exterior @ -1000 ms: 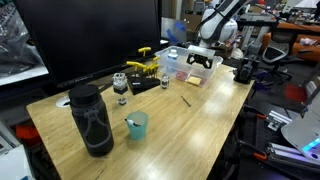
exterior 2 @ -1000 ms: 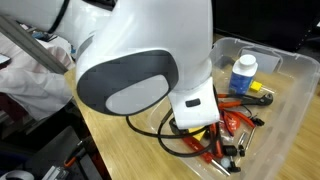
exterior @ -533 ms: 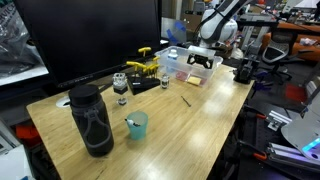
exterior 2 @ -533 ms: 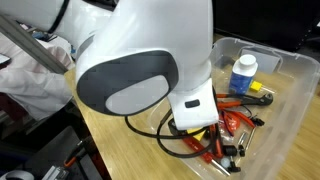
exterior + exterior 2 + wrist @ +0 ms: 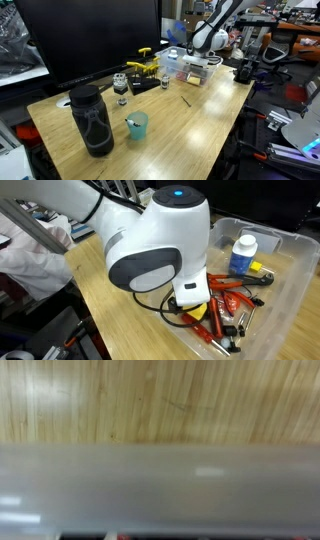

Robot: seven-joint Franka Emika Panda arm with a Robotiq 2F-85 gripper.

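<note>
A long pale wooden table [image 5: 190, 130] carries a tall black bottle [image 5: 91, 120] at its near left end, with a teal cup [image 5: 137, 126] just beside it to the right. Farther along, a small jar [image 5: 121, 88] and a black tray [image 5: 143, 84] stand close to the dark screen [image 5: 95, 40] at the left edge. A thin dark stick [image 5: 185, 100] lies alone on bare wood, and a clear plastic bin [image 5: 192, 72] sits at the far right end.
</note>
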